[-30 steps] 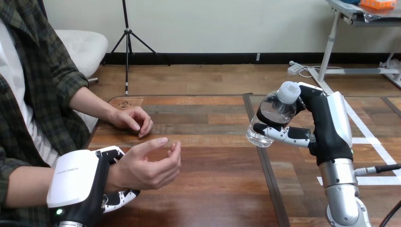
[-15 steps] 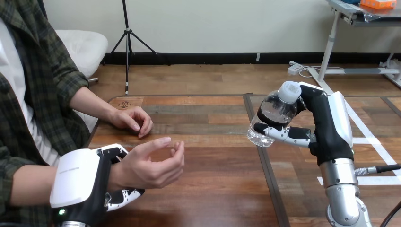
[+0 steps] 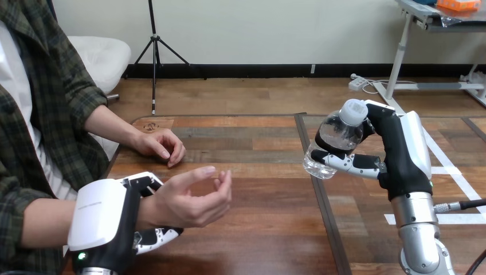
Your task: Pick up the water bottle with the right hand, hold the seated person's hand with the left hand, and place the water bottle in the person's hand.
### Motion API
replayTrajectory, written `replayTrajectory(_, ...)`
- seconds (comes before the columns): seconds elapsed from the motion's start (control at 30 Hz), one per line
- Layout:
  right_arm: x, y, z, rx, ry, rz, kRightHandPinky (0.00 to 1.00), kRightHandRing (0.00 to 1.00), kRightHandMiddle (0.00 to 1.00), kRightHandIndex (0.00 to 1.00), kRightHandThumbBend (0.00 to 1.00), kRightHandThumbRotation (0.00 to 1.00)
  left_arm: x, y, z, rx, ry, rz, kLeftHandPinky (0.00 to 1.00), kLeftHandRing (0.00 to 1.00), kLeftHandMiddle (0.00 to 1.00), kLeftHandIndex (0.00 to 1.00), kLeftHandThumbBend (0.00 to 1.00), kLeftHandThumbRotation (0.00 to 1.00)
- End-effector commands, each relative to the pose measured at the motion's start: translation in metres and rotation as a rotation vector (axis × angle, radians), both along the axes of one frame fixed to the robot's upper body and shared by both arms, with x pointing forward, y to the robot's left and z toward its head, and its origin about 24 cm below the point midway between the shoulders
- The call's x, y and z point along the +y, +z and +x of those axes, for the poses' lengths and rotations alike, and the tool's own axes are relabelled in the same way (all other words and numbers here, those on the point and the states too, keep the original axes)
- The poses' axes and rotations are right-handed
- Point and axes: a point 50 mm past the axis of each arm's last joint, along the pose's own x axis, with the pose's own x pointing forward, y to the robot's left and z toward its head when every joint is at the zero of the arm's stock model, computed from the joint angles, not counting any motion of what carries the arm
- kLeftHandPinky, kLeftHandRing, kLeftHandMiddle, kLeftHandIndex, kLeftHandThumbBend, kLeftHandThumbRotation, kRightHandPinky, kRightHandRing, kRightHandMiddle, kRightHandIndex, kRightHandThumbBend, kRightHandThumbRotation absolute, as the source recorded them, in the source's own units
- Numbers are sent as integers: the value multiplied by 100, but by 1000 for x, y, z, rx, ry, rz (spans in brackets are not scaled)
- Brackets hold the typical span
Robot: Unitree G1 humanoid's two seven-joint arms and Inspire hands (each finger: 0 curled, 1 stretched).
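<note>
My right hand (image 3: 402, 156) grips the bottle (image 3: 337, 137) over the table (image 3: 258, 229). My left hand (image 3: 106, 220) curls round the person's wrist (image 3: 148, 207). The bottle is well apart from the person's hand (image 3: 195, 197).

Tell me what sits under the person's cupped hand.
The left hand curls its fingers under the wrist of the person's cupped hand. Bare table shows around it; the spot directly beneath is covered by the hand itself.
</note>
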Motion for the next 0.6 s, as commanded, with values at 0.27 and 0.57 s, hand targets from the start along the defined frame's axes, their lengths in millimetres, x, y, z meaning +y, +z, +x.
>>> replayTrajectory(0.27,2,39,21,-159,9,20,40,43,48,48,75,0,-40,27,15,-151,-155,-101,31,35,39,41,86,0)
replayTrajectory(0.57,2,40,21,-167,10,12,40,43,48,48,75,0,-48,32,17,-178,-176,-118,30,34,38,40,89,0)
